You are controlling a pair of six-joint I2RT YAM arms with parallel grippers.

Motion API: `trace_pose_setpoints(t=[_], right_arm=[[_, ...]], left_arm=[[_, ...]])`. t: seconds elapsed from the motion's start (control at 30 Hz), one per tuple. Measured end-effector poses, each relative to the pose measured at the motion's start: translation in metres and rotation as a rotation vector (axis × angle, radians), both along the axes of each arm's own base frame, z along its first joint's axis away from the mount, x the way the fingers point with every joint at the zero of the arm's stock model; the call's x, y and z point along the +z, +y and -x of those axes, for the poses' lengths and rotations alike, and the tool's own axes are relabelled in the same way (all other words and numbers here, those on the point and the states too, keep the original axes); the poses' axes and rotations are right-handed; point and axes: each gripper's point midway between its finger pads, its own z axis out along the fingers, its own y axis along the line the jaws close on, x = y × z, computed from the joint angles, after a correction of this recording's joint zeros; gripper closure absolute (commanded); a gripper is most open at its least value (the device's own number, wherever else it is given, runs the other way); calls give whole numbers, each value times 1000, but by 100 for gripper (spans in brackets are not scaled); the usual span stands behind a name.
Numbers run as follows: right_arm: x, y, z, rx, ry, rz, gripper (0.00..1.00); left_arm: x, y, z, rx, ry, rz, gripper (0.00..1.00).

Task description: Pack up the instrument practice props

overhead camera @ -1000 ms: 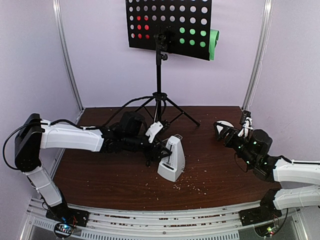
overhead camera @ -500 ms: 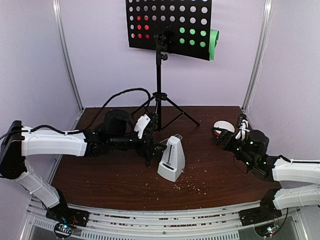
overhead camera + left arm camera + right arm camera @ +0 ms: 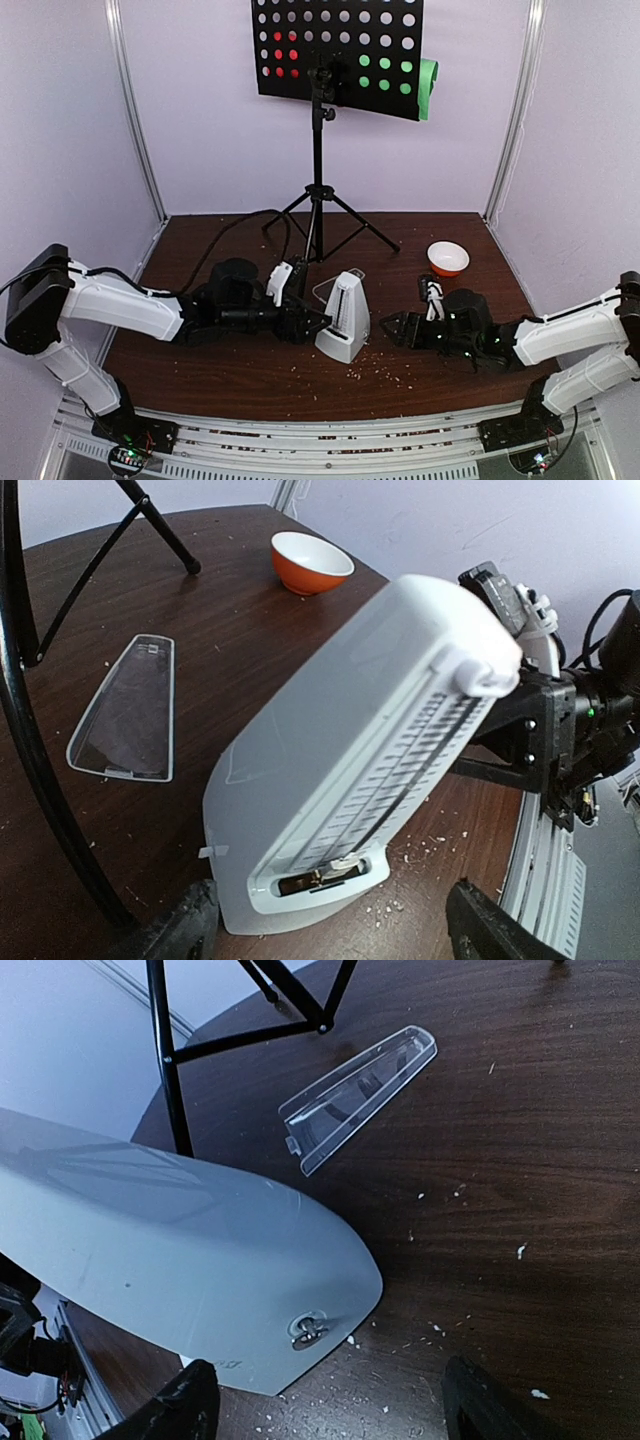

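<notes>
My left gripper (image 3: 303,326) lies low over the table (image 3: 240,385), reaching in from the left toward the white pyramid metronome (image 3: 343,318). Its fingers (image 3: 188,932) are spread wide, one on either side of the metronome's base, and hold nothing. I cannot tell whether either tip touches the base. The face with the ribbed scale is turned toward this hand.

My right gripper (image 3: 390,327) comes in low from the right, just beside the metronome's smooth back face. Its fingers (image 3: 188,1405) are also spread wide and grip nothing.

The metronome stands upright near the middle of the table, between my two grippers. Its clear plastic cover (image 3: 125,708) is off and lies flat on the wood just beyond it, toward the tripod legs.

The black perforated music stand (image 3: 318,150) stands at the far middle of the table. The red music sheet (image 3: 285,55) shows through holes on the left of its desk. The green music sheet (image 3: 428,86) shows through on the right and sticks out past the right edge.

A small orange-and-white bowl (image 3: 448,257) sits to the far right of the metronome, well apart from it. White crumbs (image 3: 385,372) are scattered on the wood on the metronome's near side.
</notes>
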Motion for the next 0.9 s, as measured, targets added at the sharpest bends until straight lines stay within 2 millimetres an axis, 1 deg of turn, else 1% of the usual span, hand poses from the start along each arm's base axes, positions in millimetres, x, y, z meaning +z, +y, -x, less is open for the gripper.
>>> trace_pose_setpoints(t=[0.1, 0.2, 0.3, 0.37, 0.5, 0.63, 0.77, 0.9], right_arm=[[-4, 12, 0, 13, 12, 35, 25], [-6, 15, 0, 11, 15, 47, 35], [-14, 14, -2, -4, 29, 72, 42], [-18, 15, -5, -13, 39, 86, 43], [-16, 20, -13, -38, 43, 79, 45], [-24, 19, -15, -58, 62, 87, 46], [-32, 19, -16, -66, 75, 102, 46], [-33, 23, -20, -71, 71, 106, 47]], left_arm=[[-6, -1, -4, 15, 10, -20, 20], [-14, -1, -5, 19, 28, -46, 30], [-24, -5, -6, 14, 47, -67, 35], [-28, -8, -8, 12, 54, -76, 36], [-31, -13, -11, 10, 58, -88, 38], [-34, -16, -13, 5, 62, -93, 38], [-44, -16, -12, -4, 74, -115, 38], [-51, -17, -8, -26, 84, -131, 39]])
